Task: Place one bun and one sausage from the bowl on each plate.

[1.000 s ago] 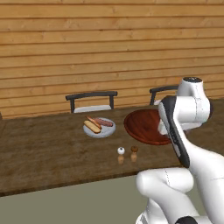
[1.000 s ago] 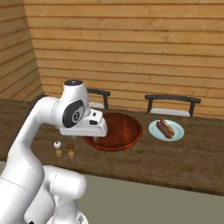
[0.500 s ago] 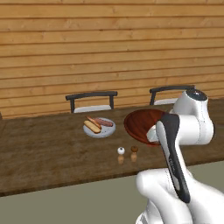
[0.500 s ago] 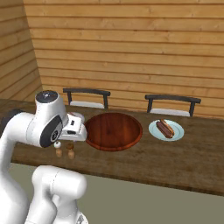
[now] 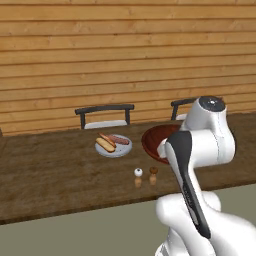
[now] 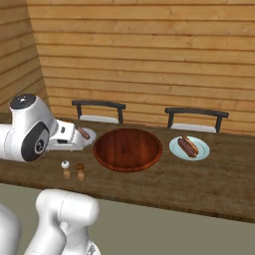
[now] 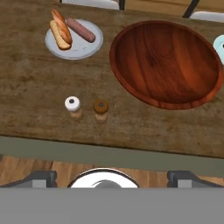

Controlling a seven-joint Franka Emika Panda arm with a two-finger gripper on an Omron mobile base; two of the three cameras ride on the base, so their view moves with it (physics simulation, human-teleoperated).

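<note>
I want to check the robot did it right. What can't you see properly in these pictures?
- Bowl: left base view, the arm covers its right side.
- Left plate: right base view, mostly behind the arm.
- Right plate: hand view, cut off by the edge.
- Gripper: hand view, fingertips at the bottom edge, open or shut unclear.

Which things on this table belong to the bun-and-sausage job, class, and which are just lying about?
Belong to the job:
bowl, now empty
left plate with a bun and a sausage
right plate with a bun and sausage

Just lying about:
white-topped shaker
brown-topped shaker
two chairs behind the table
</note>
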